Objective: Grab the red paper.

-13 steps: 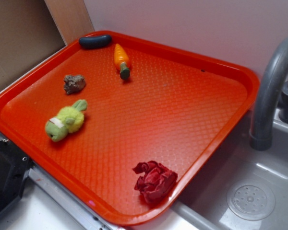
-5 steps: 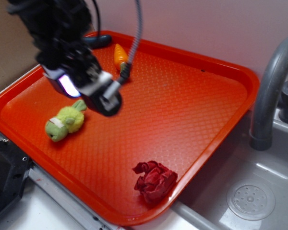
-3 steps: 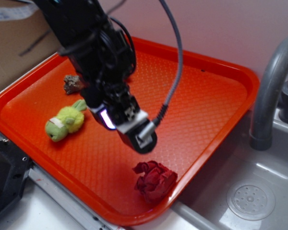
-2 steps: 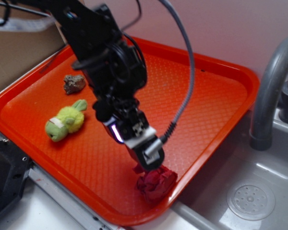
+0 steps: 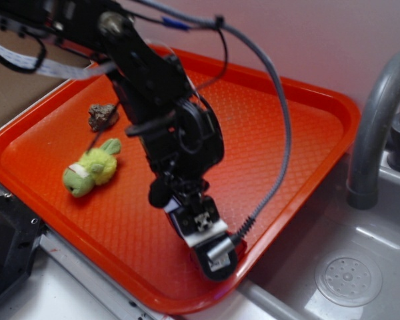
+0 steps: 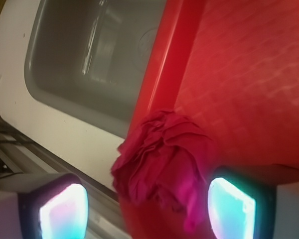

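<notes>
lowered since before, tool (image 6: 147, 209) spread wide, straddling red paper (image 6: 162, 162) by tray (image 5: 333, 107) edge.

Exterior: paper mostly hidden behind the gripper (image 5: 212, 257) and arm (image 5: 167, 127), so jaw state and any contact can't be read there. Arm also covers the tray's (image 5: 307, 100) back-left corner; the arm's upper part runs off the top-left edge. Faucet (image 5: 377, 127) cut off at right.

Wrist: paper (image 6: 162, 167) soft-focus, its lower folds lit and visible. Both fingers (image 6: 60, 211) clipped by the bottom edge, tips in view. Sink (image 6: 89, 55) cut off at top.
</notes>
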{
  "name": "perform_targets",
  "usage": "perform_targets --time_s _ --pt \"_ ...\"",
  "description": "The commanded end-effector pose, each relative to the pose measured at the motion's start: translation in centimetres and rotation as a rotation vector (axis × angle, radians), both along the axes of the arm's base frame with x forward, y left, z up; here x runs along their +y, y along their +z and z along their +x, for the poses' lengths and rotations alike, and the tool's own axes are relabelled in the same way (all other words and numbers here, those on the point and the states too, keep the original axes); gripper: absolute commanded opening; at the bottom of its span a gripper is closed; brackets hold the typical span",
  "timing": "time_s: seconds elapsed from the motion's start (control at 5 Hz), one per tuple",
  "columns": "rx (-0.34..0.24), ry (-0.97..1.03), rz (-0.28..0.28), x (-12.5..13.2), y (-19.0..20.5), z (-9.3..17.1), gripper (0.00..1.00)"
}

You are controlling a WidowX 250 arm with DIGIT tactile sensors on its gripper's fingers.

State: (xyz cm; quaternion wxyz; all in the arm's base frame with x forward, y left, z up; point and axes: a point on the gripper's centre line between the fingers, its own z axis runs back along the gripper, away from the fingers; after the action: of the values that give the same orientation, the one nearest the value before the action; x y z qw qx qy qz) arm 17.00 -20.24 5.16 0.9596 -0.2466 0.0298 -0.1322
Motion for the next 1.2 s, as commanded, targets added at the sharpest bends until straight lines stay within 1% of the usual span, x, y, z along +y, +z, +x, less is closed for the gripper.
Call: perform_targets --time_s 0.0,0.2,0.4,0.6,1.0 --pt "0.028 -0.020 0.008 -0.6 -1.5 -0.1 1.00" --pt "0.019 0.002 0.024 -0.6 -1.7 -0.2 0.00" --pt "0.002 0.014 0.055 -0.6 -1.8 -0.5 0.00" --pt "-0.026 0.009 0.109 0.0 -1.2 -0.7 0.00" --pt "-0.157 0.143 0.321 6.7 8.0 0.2 0.00"
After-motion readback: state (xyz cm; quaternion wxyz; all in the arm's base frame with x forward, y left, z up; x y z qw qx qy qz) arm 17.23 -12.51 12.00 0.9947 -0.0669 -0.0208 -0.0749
